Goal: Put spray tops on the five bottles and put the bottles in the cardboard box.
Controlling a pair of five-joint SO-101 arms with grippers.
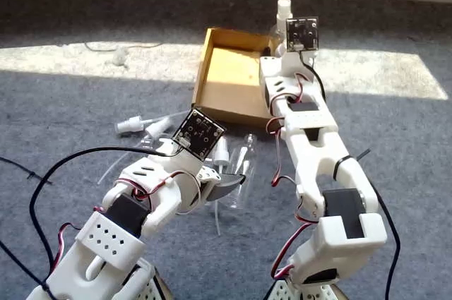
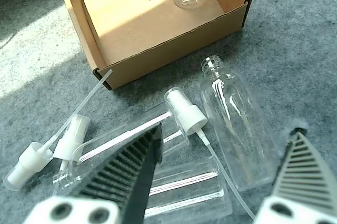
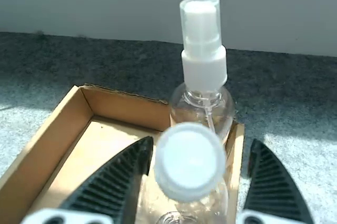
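Observation:
The cardboard box (image 1: 200, 74) lies at the back of the carpet. My right gripper (image 3: 201, 140) hangs open over its far right corner, jaws on either side of a white-capped clear bottle (image 3: 189, 167) without touching it. A second bottle with a spray top (image 3: 202, 55) stands just beyond, at that corner (image 1: 284, 9). My left gripper (image 2: 227, 130) is open low over a topless clear bottle (image 2: 234, 129) lying in front of the box (image 2: 174, 50). A loose spray top (image 2: 185, 112) with its tube lies beside that bottle. Two more clear bottles (image 2: 131, 139) (image 2: 184, 187) lie under the left finger.
Two further spray tops (image 2: 31, 163) (image 2: 73, 137) with long tubes (image 1: 134, 125) lie on the grey carpet beside the left gripper. In the high view they sit left of the box. Black cables trail at the front left (image 1: 35, 180). A wall bounds the far side.

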